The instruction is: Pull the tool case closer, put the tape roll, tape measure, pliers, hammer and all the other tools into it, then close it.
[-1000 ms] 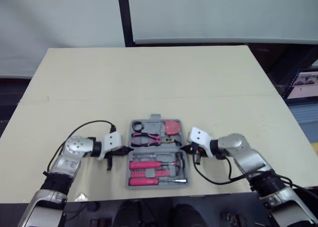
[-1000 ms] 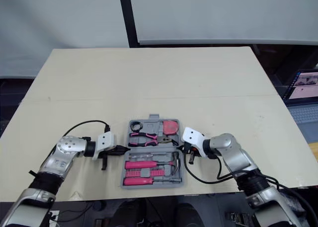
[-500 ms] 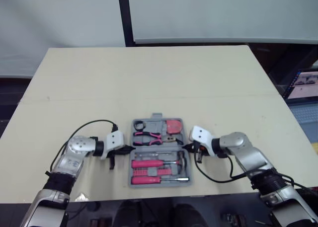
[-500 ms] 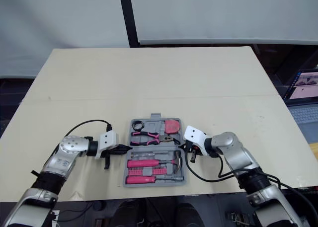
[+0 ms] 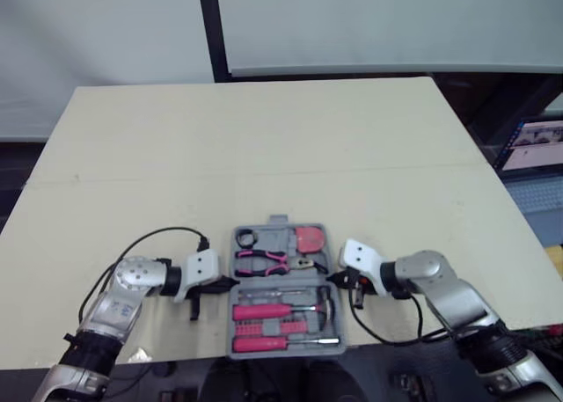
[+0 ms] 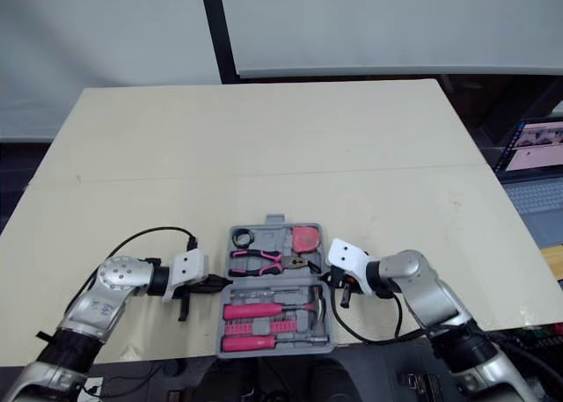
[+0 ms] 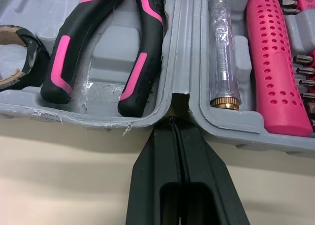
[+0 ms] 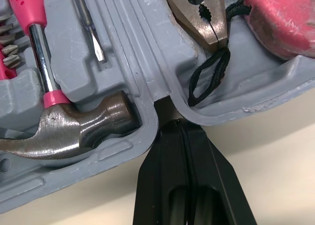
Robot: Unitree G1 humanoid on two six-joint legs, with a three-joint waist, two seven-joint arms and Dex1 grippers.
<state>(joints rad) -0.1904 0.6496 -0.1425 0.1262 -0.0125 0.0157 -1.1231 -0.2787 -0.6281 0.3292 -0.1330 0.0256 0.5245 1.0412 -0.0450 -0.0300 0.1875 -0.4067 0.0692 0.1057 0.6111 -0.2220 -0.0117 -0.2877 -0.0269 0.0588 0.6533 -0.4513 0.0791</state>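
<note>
Though it lies open and flat at the table's [image 5: 264, 138] near edge, about midway between the corners, the grey tool case [image 5: 278, 220] is already filled. Its far half holds the black tape roll [image 5: 245, 237], the pink-handled pliers [image 5: 258, 259] and the red tape measure [image 5: 309, 238]. Its near half holds the hammer [image 8: 83, 126], a clear-handled tester screwdriver [image 7: 224, 52], a pink-handled screwdriver [image 7: 275, 62] and a row of bits [image 7: 302, 62].

The left gripper [image 5: 227, 283] has its jaws pressed together, tips at the hinge notch on the case's left side. The right gripper [image 5: 332, 279] is likewise pressed together at the notch on the right side. Whether either tip actually touches the plastic cannot be told.

The left wrist view cuts off most of the tape roll. The right wrist view cuts off the tape measure and the hammer's handle end, and the pliers' nose covers part of the black cord loop [image 8: 209, 75].
</note>
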